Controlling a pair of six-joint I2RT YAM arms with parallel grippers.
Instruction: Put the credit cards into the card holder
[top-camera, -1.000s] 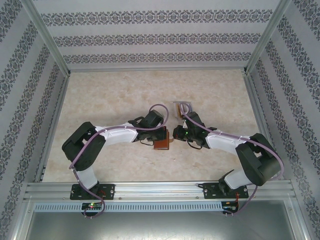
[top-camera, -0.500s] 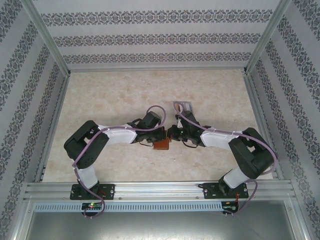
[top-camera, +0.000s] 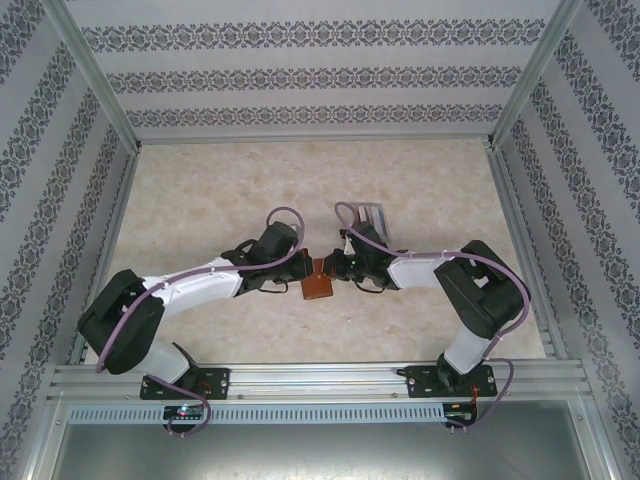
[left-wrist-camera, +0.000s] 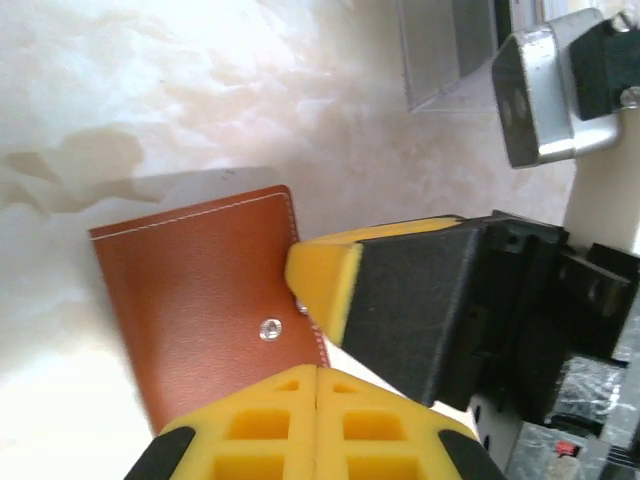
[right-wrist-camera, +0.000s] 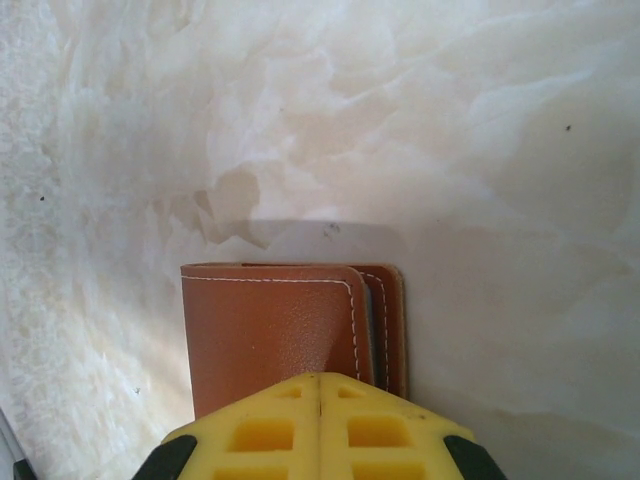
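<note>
The card holder (top-camera: 318, 287) lies folded on the counter (top-camera: 220, 190) between the left fingers (left-wrist-camera: 260, 430) and right fingers (right-wrist-camera: 270, 420), both fully closed at its edges and clasping nothing, and whether any credit cards sit inside cannot be told.

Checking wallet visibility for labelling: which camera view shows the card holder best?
Left wrist: the card holder fills much of the frame, stitching and snap stud clear, one corner covered. The right wrist view shows its layered flap edge, the lower part hidden. In the top external view it is a small brown patch.
</note>
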